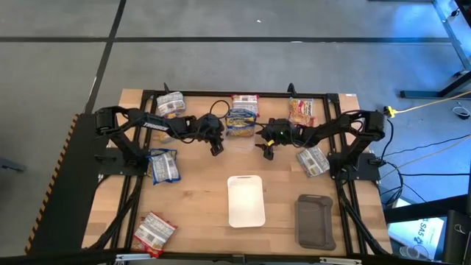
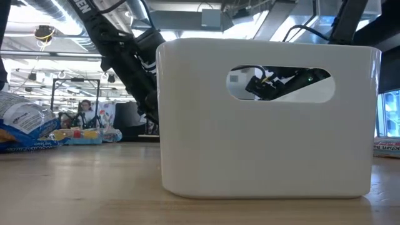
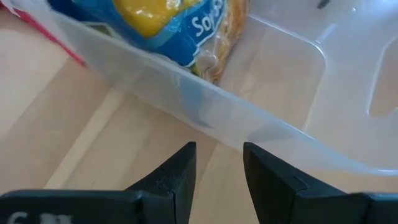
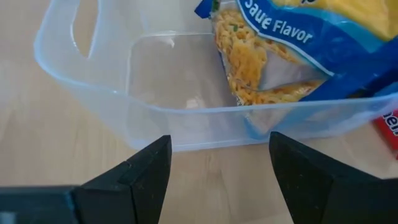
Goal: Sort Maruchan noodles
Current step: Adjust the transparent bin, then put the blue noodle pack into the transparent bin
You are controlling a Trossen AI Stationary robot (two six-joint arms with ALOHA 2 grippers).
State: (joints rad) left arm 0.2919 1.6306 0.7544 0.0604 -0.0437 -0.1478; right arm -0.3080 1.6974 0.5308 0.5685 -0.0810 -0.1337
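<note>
On the desk (image 1: pixel 199 213), front half: white tray (image 1: pixel 246 200) at centre, grey tray (image 1: pixel 314 219) at its 3 o'clock; both bare. At the rear centre, a clear bin (image 4: pixel 93 81) holds a blue-yellow packet (image 1: pixel 241 121), noodles showing through its window. Left gripper (image 1: pixel 215 149) sits at the bin's 8 o'clock, jaws narrowly parted; right gripper (image 1: pixel 266 153) at its 4 o'clock, jaws wide. Neither holds anything. Other packets lie scattered: silver packet (image 1: pixel 163 165) at 9 o'clock, red packet (image 1: pixel 153 232) at 7 o'clock.

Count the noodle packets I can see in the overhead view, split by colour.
Blue-yellow packets: 1
Red-orange packets: 3
Silver-grey packets: 3
Total: 7
</note>
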